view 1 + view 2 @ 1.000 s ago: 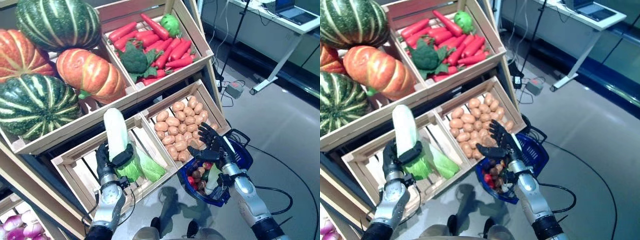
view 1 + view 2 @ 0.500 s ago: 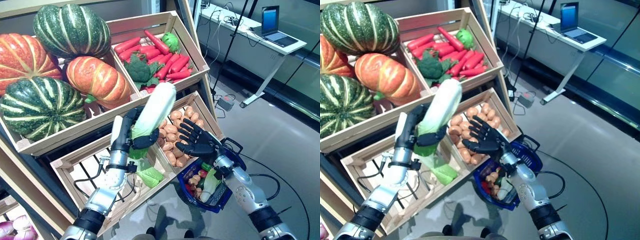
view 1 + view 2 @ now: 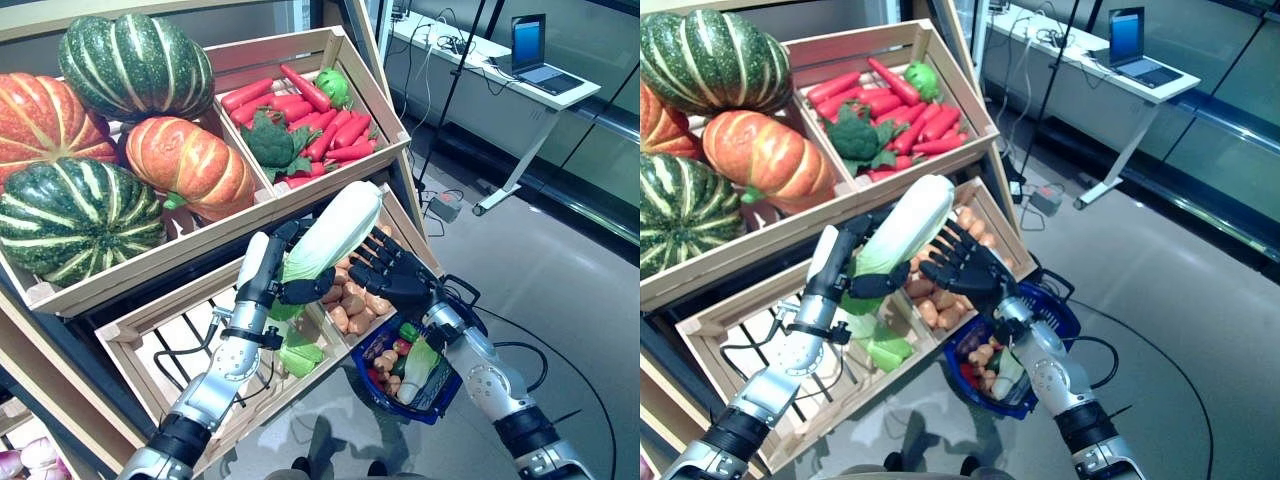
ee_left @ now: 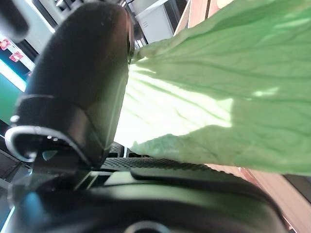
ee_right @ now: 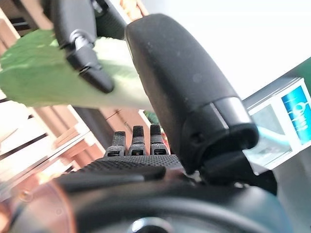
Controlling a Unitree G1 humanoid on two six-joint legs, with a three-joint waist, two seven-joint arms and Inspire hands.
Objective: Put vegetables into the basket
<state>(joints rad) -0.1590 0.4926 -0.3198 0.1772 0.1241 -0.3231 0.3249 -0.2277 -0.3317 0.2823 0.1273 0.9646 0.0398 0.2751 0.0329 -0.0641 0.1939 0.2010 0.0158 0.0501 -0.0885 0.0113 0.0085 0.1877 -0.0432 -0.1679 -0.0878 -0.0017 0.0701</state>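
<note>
The left robot hand is grasping a napa cabbage, with the fingers and thumb curled around its green leafy end. The cabbage is tilted, with its white end pointing up and toward the robot's right, above the wooden crate of potatoes. In the left wrist view the green leaves fill the space just past the thumb.

The right robot hand is released, with straight spread fingers, and it is just beside the cabbage on its right side. From the eye views I cannot tell if the fingers touch the cabbage.

The blue basket is below and behind the right robot hand, near the floor. It already holds several vegetables, some red and brown, and one pale green.

A second cabbage lies in the lower left crate. On the upper shelf are green and orange pumpkins, and a crate with red carrots and a broccoli. Far to the right a laptop stands on a white bench.
</note>
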